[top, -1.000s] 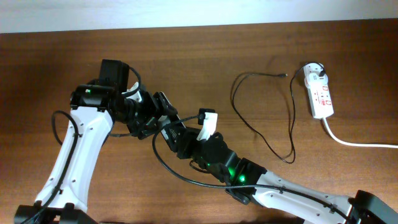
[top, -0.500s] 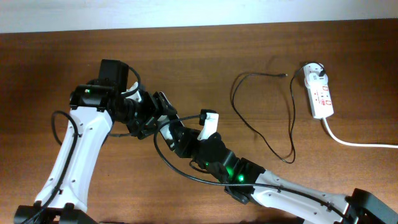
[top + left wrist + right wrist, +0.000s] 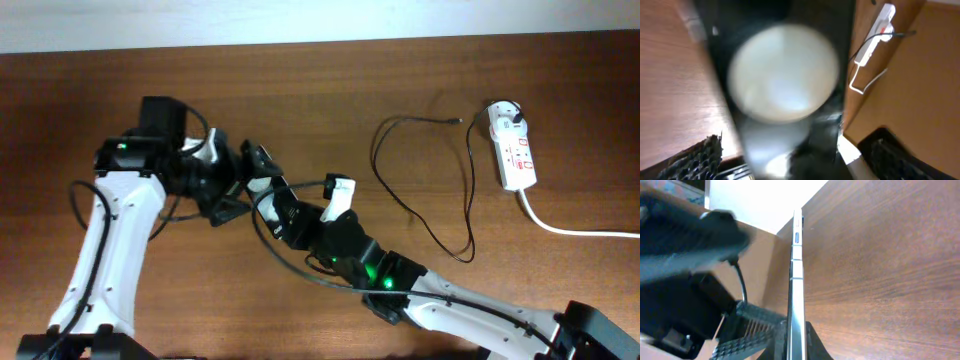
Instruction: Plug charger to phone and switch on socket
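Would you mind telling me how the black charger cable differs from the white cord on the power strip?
The charger cable is thin and black; the white cord is thick. The charger cable lies in wide loops with a free tip; the white cord runs in one gentle curve off the right edge. Both meet the socket.

Looped charger (image 3: 471,200) beside socket (image 3: 513,152)

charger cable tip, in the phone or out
Out: the thin black charger cable's connector tip lies free on the brown wooden table.
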